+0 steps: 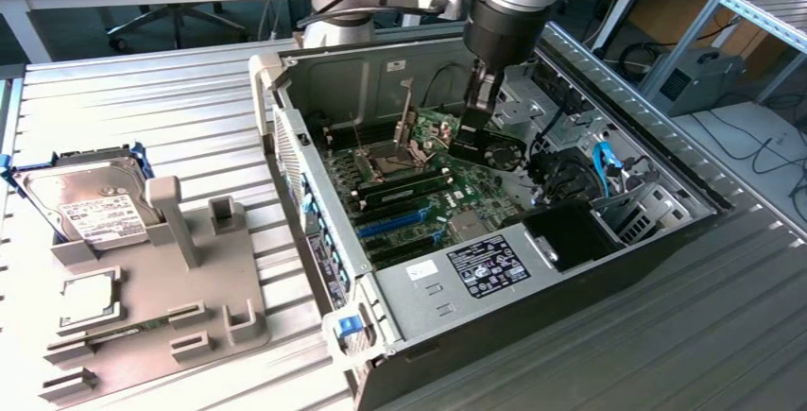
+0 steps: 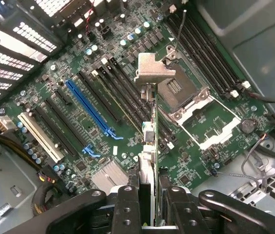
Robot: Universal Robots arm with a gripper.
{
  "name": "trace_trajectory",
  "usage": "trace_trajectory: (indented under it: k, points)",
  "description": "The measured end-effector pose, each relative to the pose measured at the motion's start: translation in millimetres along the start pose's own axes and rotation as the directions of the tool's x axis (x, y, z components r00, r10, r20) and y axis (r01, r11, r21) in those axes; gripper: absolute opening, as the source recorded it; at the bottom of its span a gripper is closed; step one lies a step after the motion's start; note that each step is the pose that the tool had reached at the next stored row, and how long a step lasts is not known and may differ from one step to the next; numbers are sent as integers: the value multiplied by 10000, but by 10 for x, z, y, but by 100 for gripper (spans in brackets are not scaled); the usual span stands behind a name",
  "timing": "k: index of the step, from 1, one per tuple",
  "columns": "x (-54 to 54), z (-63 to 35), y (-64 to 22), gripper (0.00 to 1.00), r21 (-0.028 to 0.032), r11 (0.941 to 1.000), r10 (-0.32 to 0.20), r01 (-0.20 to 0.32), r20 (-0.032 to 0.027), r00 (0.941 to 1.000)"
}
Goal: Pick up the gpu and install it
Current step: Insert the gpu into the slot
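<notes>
Currently the gpu (image 2: pixel 149 129) is gripped edge-on between the fingers of the gripper (image 2: pixel 149 204), which is clenched on the card's thin body. The silver bracket (image 2: pixel 152 73) is carried at the end far from the fingers. In the exterior view the gripper (image 1: pixel 477 132) is seen lowered inside the open computer case (image 1: pixel 656 241), and the gpu (image 1: pixel 436 128) is held above the motherboard (image 2: pixel 79 161). In the wrist view the card is seen over the black slots, between the long blue slot (image 2: pixel 88 109) and the open processor socket (image 2: pixel 186 100). Whether its lower edge touches the board cannot be told.

Several risks are judged from this position. If the card's edge is not lined up along a slot, it could be pressed onto the slot wall or onto nearby components, and the connector could be damaged. The bracket could be caught on the raised frame of the socket, which lies just beside it. Because the card is held by a narrow area, it could be tilted or slipped in the fingers under downward pressure.
</notes>
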State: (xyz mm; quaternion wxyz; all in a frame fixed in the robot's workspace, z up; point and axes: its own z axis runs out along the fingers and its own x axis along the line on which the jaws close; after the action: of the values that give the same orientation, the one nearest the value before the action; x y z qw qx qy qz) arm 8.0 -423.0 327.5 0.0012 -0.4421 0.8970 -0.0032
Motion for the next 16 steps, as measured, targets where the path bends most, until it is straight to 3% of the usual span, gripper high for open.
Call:
trace_trajectory:
  k: [16]
  points:
    - [0, 5, 0, 26, 1, 9954, -957, 957, 7, 9954]
